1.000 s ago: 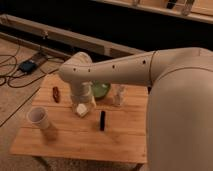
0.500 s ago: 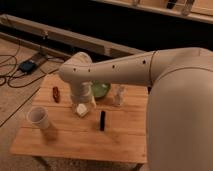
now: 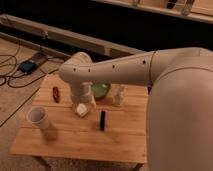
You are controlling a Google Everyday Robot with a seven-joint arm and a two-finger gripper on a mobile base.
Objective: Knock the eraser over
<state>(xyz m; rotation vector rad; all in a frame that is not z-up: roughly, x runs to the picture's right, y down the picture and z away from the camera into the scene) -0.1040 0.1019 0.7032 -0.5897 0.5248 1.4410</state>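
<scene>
Arm (image 3: 115, 67) spans the table (image 3: 75, 142) from the body-side edge. Gripper (image 3: 83, 100) hangs mid-table, nearer the far edge, over a white block (image 3: 81, 110); grip state can't be told. Eraser (image 3: 102, 120) stands upright just beside it, twd near edge & body side.

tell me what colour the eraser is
The eraser is black, seen in the camera view; the claw hangs beside it.

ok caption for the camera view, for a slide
Gripper high over the table, beside the upright eraser
</scene>
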